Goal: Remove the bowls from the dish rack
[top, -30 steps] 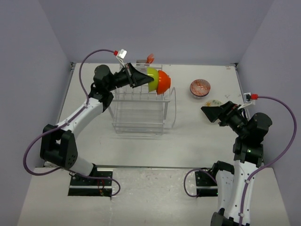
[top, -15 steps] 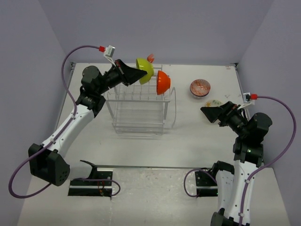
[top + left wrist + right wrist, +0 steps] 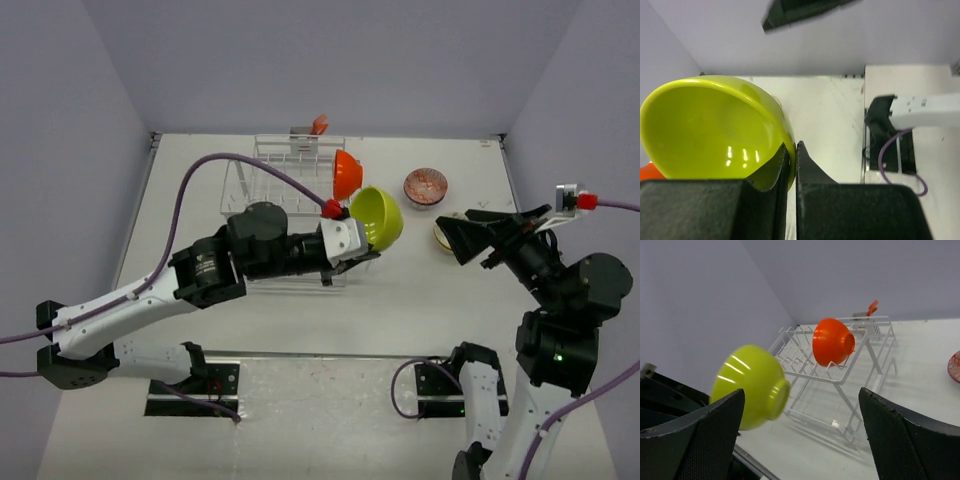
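Observation:
My left gripper (image 3: 358, 243) is shut on the rim of the plain lime green bowl (image 3: 377, 217) and holds it in the air in front of the rack's right end. In the left wrist view its jaws (image 3: 792, 150) pinch the bowl's wall (image 3: 710, 130). The bright orange bowl (image 3: 346, 174) stands on edge in the white wire dish rack (image 3: 268, 152). My right gripper (image 3: 452, 228) is open and empty to the right. Its view shows the lime bowl (image 3: 750, 385), the orange bowl (image 3: 832, 341) and the rack (image 3: 840, 375) between its fingers (image 3: 910, 440).
A red-patterned bowl (image 3: 425, 186) sits on the table right of the rack. A yellowish bowl (image 3: 440, 237) lies partly hidden under my right gripper. A small orange item (image 3: 319, 124) is behind the rack. Purple walls close in the table on three sides.
My left arm has lifted the lime bowl out of the rack and swung it forward and to the right. My right gripper has risen and shifted slightly.

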Tool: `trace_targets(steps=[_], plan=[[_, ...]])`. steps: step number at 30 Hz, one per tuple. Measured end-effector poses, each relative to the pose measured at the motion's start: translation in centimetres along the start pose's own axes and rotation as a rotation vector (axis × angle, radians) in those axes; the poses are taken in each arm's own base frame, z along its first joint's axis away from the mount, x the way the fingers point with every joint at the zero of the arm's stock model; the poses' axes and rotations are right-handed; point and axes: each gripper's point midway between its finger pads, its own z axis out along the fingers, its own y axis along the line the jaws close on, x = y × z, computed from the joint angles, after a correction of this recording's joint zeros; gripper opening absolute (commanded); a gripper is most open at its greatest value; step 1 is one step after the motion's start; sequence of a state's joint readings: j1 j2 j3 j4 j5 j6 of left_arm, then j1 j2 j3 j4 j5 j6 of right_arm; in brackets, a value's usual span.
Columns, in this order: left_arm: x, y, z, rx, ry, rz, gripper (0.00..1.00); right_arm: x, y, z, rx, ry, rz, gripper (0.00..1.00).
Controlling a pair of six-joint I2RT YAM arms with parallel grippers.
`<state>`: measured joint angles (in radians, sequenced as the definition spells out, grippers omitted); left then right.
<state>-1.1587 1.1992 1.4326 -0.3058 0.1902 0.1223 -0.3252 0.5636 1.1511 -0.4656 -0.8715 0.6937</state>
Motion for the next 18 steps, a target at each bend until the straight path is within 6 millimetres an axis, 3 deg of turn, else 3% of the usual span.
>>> trace_targets(steps=[2, 4, 7, 11, 13, 18], plan=[[1.5, -1.6, 0.6, 0.017, 0.076, 0.060, 0.00, -1.6, 2.4, -1.1, -0.001, -0.031, -0.102, 0.91], [3.9, -2.7, 1.5, 0.022, 0.169, 0.105, 0.00, -2.0, 3.6, -1.7, -0.002, -0.019, -0.163, 0.91], [8.8, -3.7, 2.6, 0.042, 0.343, 0.145, 0.00, -1.0, 2.6, -1.3, 0.034, 0.070, -0.175, 0.87], [14.8, -5.5, 2.6, 0.109, 0.566, 0.170, 0.00, 3.8, -0.7, 1.2, 0.083, 0.343, -0.127, 0.85], [16.6, -6.5, 2.2, 0.156, 0.647, 0.169, 0.00, 6.5, -2.5, 2.0, 0.122, 0.464, -0.117, 0.84], [17.1, -8.6, 1.9, 0.246, 0.693, 0.160, 0.00, 13.3, -4.7, 1.4, 0.165, 0.733, -0.124, 0.74]])
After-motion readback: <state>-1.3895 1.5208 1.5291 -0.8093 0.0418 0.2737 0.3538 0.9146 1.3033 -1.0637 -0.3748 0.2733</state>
